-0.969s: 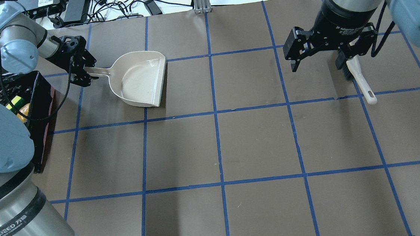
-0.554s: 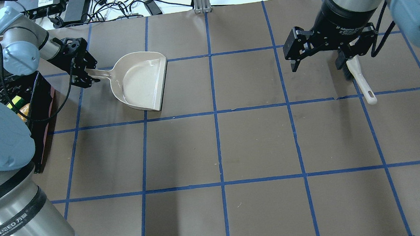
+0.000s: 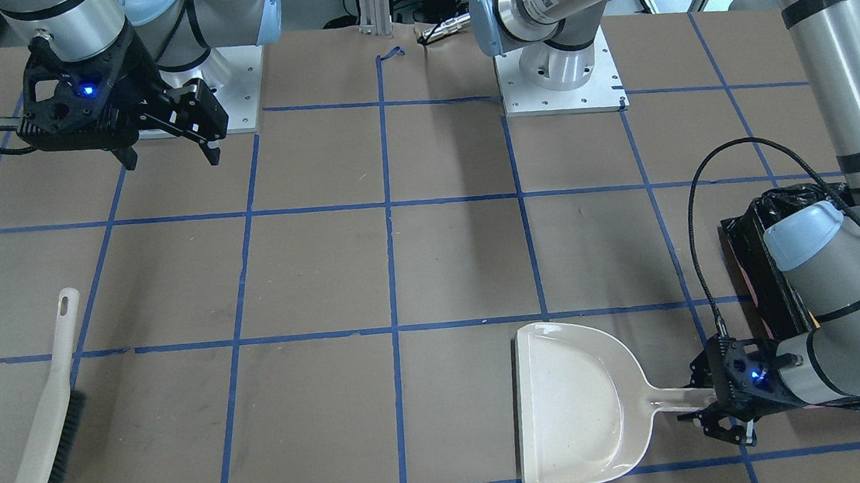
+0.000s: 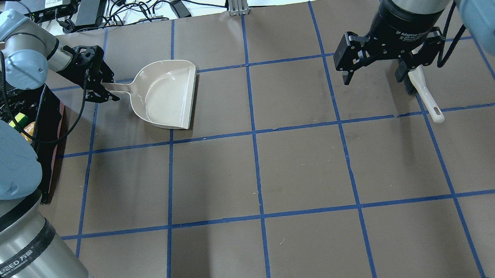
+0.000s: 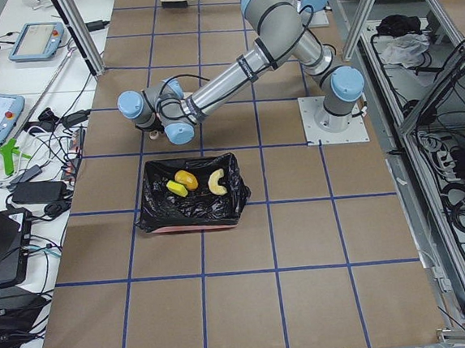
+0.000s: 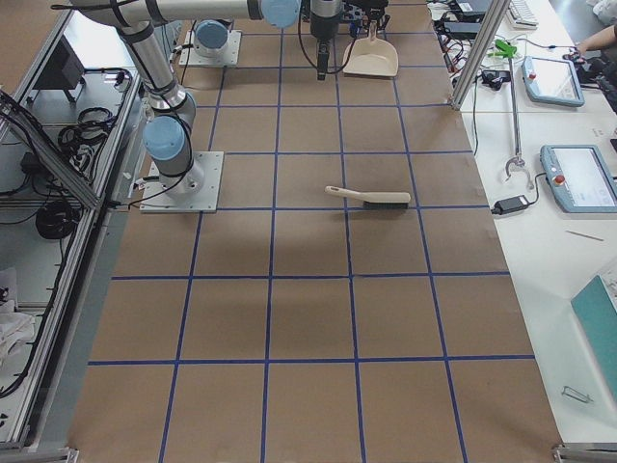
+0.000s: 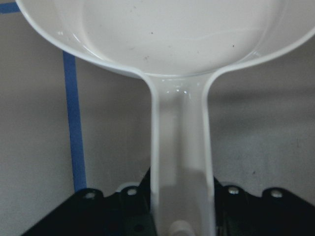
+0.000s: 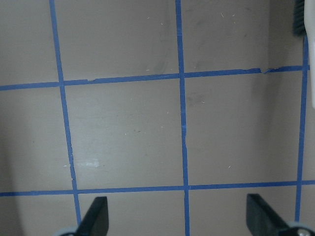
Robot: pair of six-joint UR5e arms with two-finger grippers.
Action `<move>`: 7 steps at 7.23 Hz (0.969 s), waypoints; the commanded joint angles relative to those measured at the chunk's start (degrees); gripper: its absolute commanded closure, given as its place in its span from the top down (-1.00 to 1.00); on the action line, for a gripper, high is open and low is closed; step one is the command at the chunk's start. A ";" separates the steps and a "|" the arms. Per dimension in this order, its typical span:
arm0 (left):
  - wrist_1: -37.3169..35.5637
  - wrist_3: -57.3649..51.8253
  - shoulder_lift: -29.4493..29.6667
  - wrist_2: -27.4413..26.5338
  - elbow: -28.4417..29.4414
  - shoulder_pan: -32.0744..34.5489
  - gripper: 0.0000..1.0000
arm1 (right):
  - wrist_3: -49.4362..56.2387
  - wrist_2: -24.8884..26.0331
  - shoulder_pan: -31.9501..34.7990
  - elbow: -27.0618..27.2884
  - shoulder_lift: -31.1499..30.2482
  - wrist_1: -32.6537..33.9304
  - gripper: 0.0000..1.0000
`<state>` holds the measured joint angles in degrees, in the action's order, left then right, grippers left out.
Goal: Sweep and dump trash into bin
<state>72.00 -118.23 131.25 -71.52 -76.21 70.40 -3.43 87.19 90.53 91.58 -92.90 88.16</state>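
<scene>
Brown paper marked into squares with blue tape covers the whole table (image 4: 302, 165), and behind its far edge I see cables and power bricks on a white bench. At the robot's left side stands the rectangular bin lined with a crinkly black plastic bag (image 5: 189, 218), a pinkish edge showing at its base. All three pieces of trash lie inside it: the curved tan croissant (image 5: 216, 181) at one end, the golden-brown potato (image 5: 186, 179) near the middle, and the yellow sponge with a green layer (image 5: 173, 188) just beside the potato. Near the bin, but apart from it, the beige plastic dustpan (image 4: 166, 94) lies flat on the paper with nothing in its pan, its straight edge turned away from the bin. The left gripper (image 4: 109, 91) lies low and sideways at the end of the dustpan handle; in the left wrist view its dark fingers (image 7: 133, 196) are opening on both sides of the handle, so it is letting go of it. On the other side of the table the right gripper (image 3: 172, 159) hangs above the paper, its two fingers spread wide and holding nothing. The white-handled brush with dark bristles (image 3: 47, 407) lies flat on the table on that side, and the gripper does not touch it.
</scene>
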 commanded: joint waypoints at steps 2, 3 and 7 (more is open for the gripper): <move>0.07 2.64 -0.91 -0.11 0.10 0.09 0.26 | 0.00 0.00 0.09 0.00 0.09 0.00 1.00; 0.07 4.57 -1.43 -0.20 0.36 0.26 0.27 | -0.09 0.00 0.09 0.00 0.00 0.08 1.00; 4.26 21.32 -7.66 -1.78 0.10 1.58 0.36 | -0.18 0.00 0.09 0.00 0.00 0.17 1.00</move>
<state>73.99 -103.24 126.20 -72.52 -75.90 71.74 -3.82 87.19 90.62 91.58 -92.91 88.28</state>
